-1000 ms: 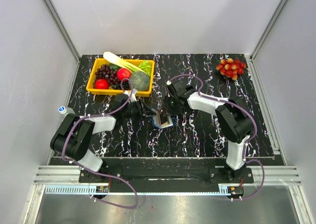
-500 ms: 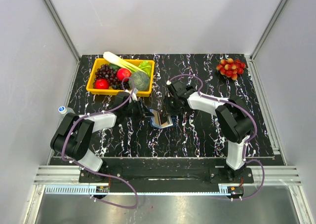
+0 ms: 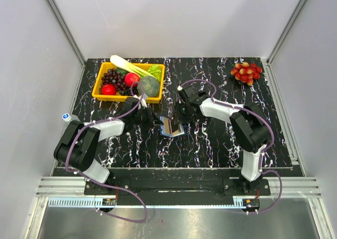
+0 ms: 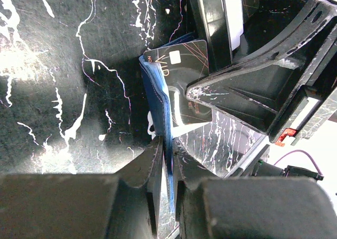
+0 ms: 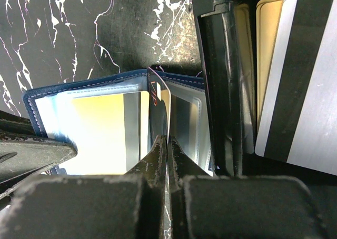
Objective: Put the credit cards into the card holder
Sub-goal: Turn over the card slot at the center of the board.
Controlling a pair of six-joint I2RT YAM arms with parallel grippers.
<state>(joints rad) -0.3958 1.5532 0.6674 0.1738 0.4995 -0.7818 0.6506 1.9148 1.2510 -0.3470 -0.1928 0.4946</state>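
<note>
We wanted card edge square to slot mouth, slow push, no bowing. Stretched in from left, left gripper [image 4: 167, 155] clenched on cover of dark-blue folding card holder [image 4: 158, 107], mid-tabletop [image 4: 63, 65]. Elbow folded, wrist low, right gripper [image 5: 166, 144] pinched dark glossy credit card [image 4: 184, 76] against holder's pale inside.

One card holder [image 5: 55, 107], one produce basket [image 3: 105, 98], one grape bunch [image 3: 246, 71].
</note>
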